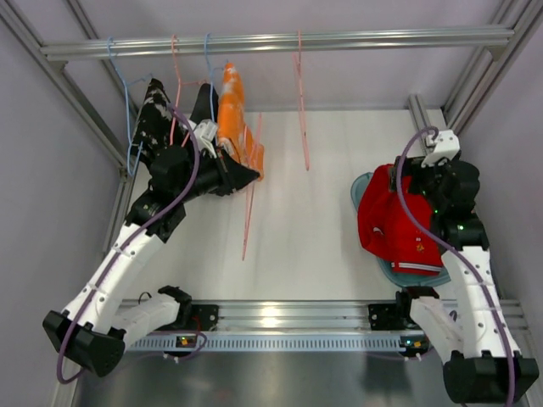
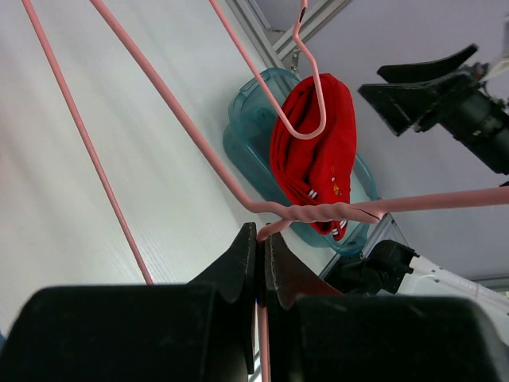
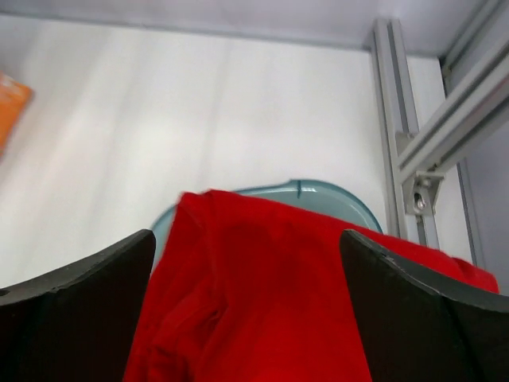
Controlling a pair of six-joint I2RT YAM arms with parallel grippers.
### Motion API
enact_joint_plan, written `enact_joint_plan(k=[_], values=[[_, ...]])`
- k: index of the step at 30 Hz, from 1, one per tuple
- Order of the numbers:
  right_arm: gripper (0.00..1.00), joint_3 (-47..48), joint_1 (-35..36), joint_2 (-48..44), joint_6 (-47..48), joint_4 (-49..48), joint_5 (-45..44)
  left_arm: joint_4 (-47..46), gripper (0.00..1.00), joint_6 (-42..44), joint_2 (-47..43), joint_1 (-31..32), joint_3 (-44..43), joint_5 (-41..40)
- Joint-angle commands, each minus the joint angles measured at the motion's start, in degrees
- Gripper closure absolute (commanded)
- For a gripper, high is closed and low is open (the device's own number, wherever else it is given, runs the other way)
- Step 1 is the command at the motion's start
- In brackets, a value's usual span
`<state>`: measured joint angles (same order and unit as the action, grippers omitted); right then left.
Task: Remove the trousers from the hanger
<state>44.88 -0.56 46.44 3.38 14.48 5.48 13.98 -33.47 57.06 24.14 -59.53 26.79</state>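
Note:
The orange trousers (image 1: 233, 110) with white markings hang on a blue hanger below the rail. My left gripper (image 1: 253, 176) sits just beneath them. In the left wrist view it (image 2: 262, 239) is shut on another hanger's pink wire (image 2: 318, 211) below its twisted neck. The red trousers (image 1: 392, 222) lie bunched in a teal basin (image 1: 361, 191) at the right. My right gripper (image 1: 407, 180) is open right above them. In the right wrist view its fingers (image 3: 246, 239) straddle the red cloth (image 3: 286, 294) without closing on it.
An aluminium rail (image 1: 280, 41) spans the back with several hangers. A black and white garment (image 1: 157, 110) hangs on a blue hanger at the left. An empty pink hanger (image 1: 301, 110) hangs mid-rail. Frame posts (image 1: 420, 110) stand at the right.

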Motion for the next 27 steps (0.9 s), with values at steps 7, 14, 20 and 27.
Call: enact_joint_plan(k=[7, 14, 20, 27], values=[[0.01, 14.5, -0.7, -7.8, -15.0, 10.2, 27.6, -1.8, 1.0, -5.4, 0.9, 0.1, -5.7, -0.6], [0.01, 8.7, 5.4, -8.5, -26.9, -0.1, 31.4, -1.8, 1.0, -7.7, 2.0, 0.1, -6.7, -3.2], [0.01, 15.0, 23.5, -0.8, -24.2, -4.5, 21.2, -1.8, 1.0, -8.7, 4.6, 0.1, -8.1, -3.8], [0.14, 18.6, 39.4, 9.4, -30.0, -6.8, 13.2, -3.6, 1.0, -10.6, 7.5, 0.2, -10.1, -3.7]])
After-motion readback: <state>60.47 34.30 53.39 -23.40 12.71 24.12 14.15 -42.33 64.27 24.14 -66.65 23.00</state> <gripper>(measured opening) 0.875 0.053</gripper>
